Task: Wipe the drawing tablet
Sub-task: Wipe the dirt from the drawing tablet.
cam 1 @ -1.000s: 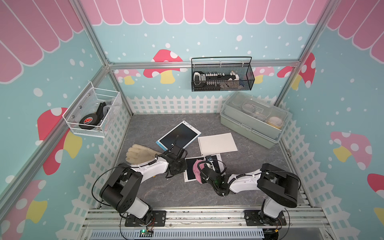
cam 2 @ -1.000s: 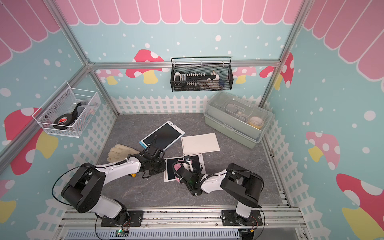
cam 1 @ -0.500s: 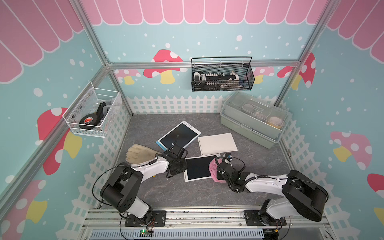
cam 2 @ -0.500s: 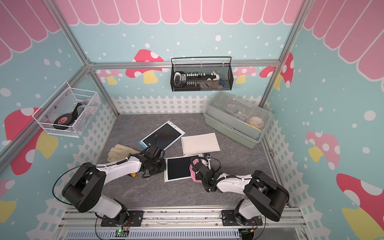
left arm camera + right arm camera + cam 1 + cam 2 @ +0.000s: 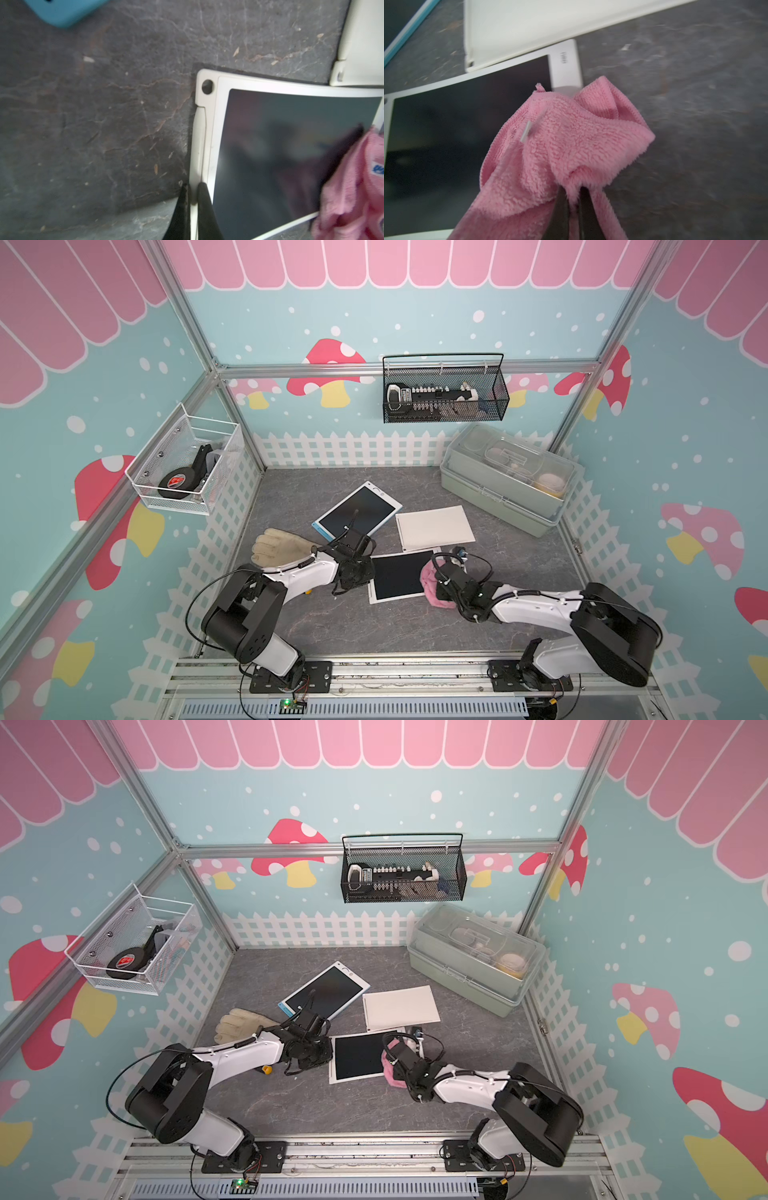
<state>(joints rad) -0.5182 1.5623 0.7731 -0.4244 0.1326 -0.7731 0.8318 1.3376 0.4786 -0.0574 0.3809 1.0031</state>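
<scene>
The drawing tablet [image 5: 397,574] [image 5: 359,1056], a white frame round a dark screen, lies flat in the middle of the grey floor. My left gripper [image 5: 368,574] [image 5: 193,187] is shut on the tablet's left rim [image 5: 199,133]. My right gripper [image 5: 438,591] [image 5: 573,189] is shut on a bunched pink cloth [image 5: 432,583] [image 5: 571,145]. The cloth rests over the tablet's right edge and spills onto the floor. In the right wrist view the rest of the dark screen [image 5: 456,128] lies bare. The left wrist view also catches the cloth [image 5: 353,187] at the tablet's far side.
A blue-framed tablet [image 5: 357,512] and a white board [image 5: 434,526] lie just behind the drawing tablet, the board's corner touching it. A beige glove [image 5: 282,547] lies by the left arm. A pale green lidded box [image 5: 503,485] stands at the back right. Wire baskets hang on the walls.
My right gripper has dragged the pink cloth rightward across the screen, from its left part to the right edge. The left gripper has kept its hold on the rim.
</scene>
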